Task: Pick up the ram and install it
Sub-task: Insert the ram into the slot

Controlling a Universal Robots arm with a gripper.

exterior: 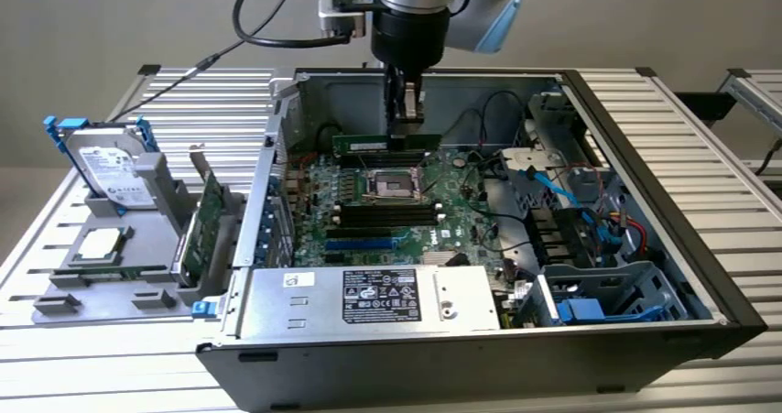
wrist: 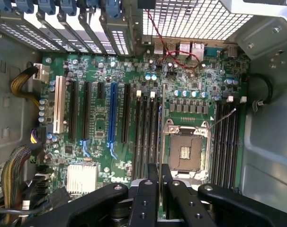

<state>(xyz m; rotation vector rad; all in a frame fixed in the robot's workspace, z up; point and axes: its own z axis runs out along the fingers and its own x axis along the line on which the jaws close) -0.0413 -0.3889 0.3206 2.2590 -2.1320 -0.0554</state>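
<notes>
Claw (wrist: 160,171) is clamped on the ram (exterior: 385,144), low over the memory slots (wrist: 150,137) beside the CPU socket (wrist: 185,151). I reckon it needs to be dead parallel and notch-matched before any push.

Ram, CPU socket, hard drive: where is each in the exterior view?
ram (exterior: 376,145), exterior view, on its green face.
CPU socket (exterior: 394,183), exterior view, centre of its metal frame.
hard drive (exterior: 108,167), exterior view, its labelled top face.
</notes>
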